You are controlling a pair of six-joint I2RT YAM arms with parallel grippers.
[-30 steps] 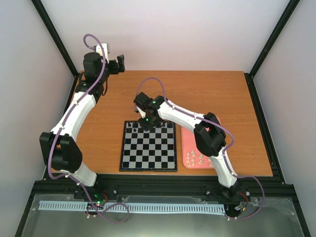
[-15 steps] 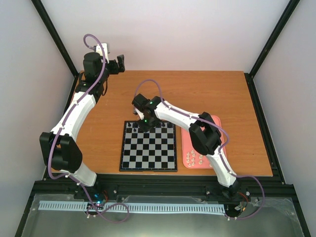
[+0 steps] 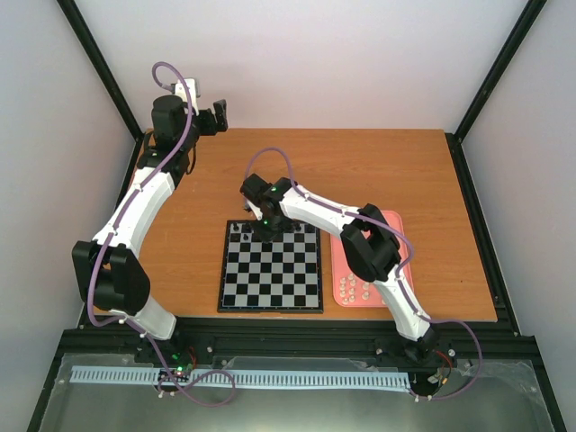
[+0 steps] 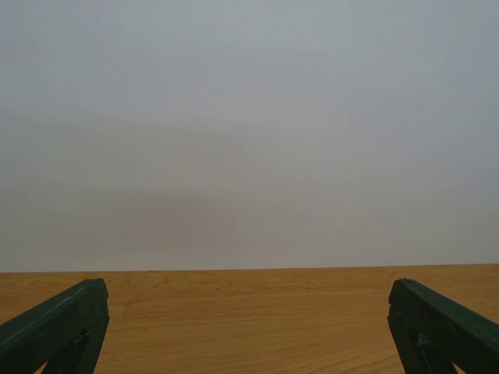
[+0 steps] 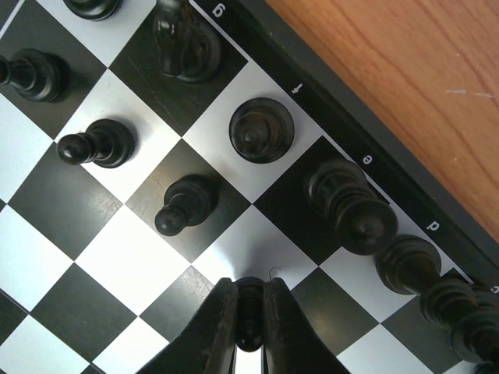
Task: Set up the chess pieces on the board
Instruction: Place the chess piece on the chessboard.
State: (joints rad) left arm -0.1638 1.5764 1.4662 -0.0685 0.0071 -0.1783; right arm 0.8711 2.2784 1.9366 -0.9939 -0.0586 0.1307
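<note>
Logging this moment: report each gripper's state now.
Left gripper: open, holding nothing.
Right gripper: shut on a black piece over the board.

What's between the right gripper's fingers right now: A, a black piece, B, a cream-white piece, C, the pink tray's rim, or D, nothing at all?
A: in the right wrist view the right gripper is closed on a small black piece over the board.
</note>
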